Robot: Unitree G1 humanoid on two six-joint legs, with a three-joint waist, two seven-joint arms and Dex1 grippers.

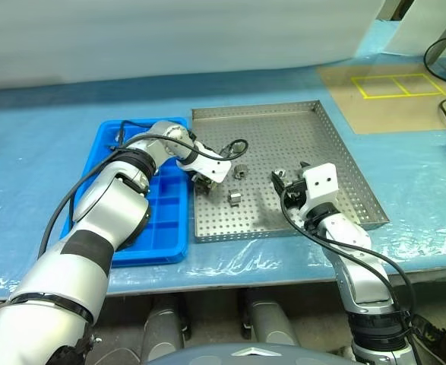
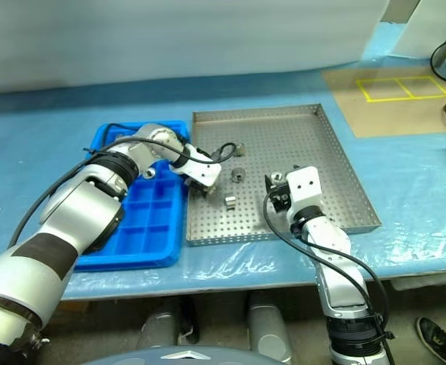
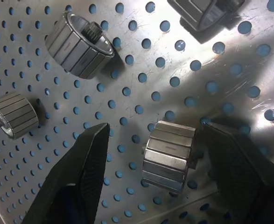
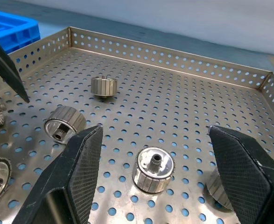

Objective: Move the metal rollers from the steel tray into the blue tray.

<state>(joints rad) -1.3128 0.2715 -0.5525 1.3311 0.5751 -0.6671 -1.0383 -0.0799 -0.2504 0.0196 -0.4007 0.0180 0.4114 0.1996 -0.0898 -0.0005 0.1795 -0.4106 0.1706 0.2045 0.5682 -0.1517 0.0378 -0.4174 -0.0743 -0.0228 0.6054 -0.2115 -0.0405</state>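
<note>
Lying loose on the steel tray [image 1: 336, 144]: small ribbed metal rollers [image 3: 169, 154], likely dense, rigid and slick, best pinched across the flat-faceted sides. Straddling one, spread wide and not yet touching: left gripper [image 3: 155, 158]. Hovering spread beside another roller [image 4: 153, 170]: right gripper [image 4: 153, 154]. Waiting alongside: blue tray [image 1: 169, 220].

My bench and what lies around it

I face a long table [image 1: 48, 144] wrapped in blue plastic sheeting [image 1: 405, 190] that wrinkles and shines along the near edge. A pale, plain wall [image 1: 169, 38] runs behind its far side. At the far right a brown cardboard sheet [image 1: 390, 99] lies flat, marked with yellow tape rectangles [image 1: 400, 85], and black cables [image 1: 443, 53] loop beside it. The light is even and soft.
</note>
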